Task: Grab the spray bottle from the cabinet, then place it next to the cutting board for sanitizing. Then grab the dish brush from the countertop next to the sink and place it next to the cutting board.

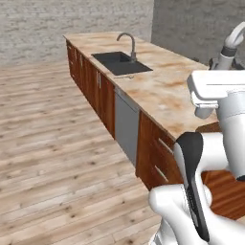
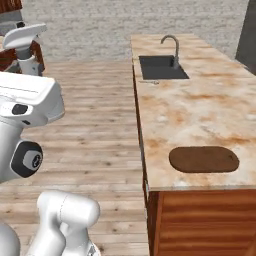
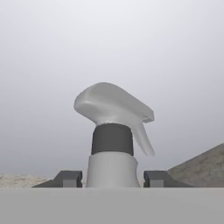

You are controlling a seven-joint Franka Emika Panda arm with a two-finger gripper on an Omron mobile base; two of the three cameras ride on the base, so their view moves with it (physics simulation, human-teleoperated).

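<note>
One relation drives the next move: the spray bottle (image 3: pixel 113 140) sits upright in the hand (image 3: pixel 113 178), and the cutting board (image 2: pixel 204 159) lies well off to the right of it, near the bench's (image 2: pixel 200 107) near end. In the hand view the two fingertips (image 3: pixel 66 178) flank the bottle's body just below its dark collar, closed in against it, nozzle head above and trigger hanging to the right of the view; I judge the bottle gripped, not just framed. In the right base view the bottle's head (image 2: pixel 24 37) shows high at far left, over the floor, with cabinet (image 2: pixel 10 6) wood behind it. In the left base view a pale curved piece at the top right edge is probably the same bottle head; can't confirm. The board's long axis runs across the bench, parallel to its near edge, with bare marble on its far side and to its left. So the carry goes rightward and down from where the bottle hangs; dropping it upright on the free bench just beside the board looks cleanest. The sink (image 2: pixel 162 67) with its faucet (image 2: pixel 172 47) sits farther along the bench, well apart from the board. A thin pale thing at the sink's near left corner may be the dish brush (image 2: pixel 149 81); too small to tell. That leg isn't started.
</note>
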